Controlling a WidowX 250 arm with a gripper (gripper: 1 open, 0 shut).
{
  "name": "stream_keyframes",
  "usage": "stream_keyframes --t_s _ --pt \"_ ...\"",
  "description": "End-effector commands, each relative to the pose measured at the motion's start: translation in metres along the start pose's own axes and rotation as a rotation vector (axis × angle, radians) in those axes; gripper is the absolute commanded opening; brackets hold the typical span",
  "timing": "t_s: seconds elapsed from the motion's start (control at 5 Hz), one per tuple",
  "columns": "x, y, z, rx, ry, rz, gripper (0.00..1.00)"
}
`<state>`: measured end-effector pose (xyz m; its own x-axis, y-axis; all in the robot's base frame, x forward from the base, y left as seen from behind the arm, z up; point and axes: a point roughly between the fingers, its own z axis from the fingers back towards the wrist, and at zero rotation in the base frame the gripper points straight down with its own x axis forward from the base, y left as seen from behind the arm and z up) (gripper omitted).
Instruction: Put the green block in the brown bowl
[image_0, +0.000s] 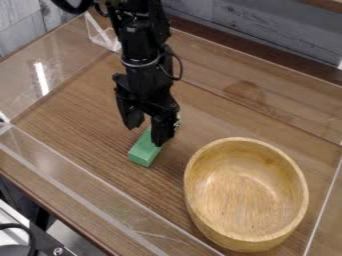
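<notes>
A black robot arm reaches down from the top of the view, its claw (147, 125) pointing straight at the table (80, 120). The claw's two dark fingers stand spread wide, empty, with one finger to each side of the upper end of the green block (144, 149). The fingertips hang low around the block, and I cannot tell whether they touch it.

The green block lies flat on the dark wood-grain table, a short bright bar angled a little, directly beneath the claw. Just beside it, toward the lower right of the view, sits the brown bowl (246, 193), a wide, shallow wooden bowl with a thick rim. It is empty. Block and bowl are near each other but not touching.

The step in hand looks like the grasp. To do it well, the fingers should probably settle fully down on either side of the bar's narrow width and close squarely, so the block does not twist or squirt out. Then it needs lifting clear above the thick rim before moving across to the bowl.

Counted: one claw, one green block, one brown bowl. A clear plastic wall (40, 75) borders the table.
</notes>
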<state>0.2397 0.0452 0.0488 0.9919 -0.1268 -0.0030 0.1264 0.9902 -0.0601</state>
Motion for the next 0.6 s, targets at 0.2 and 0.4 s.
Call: stream_keyframes --t_s 0.2,0.4 --pt "0.0066 0.0058 0.0062 0.008 -0.038 0.002 1.00" --pt "0.0075 0.0065 0.0052 0.006 -0.039 0.002 1.00"
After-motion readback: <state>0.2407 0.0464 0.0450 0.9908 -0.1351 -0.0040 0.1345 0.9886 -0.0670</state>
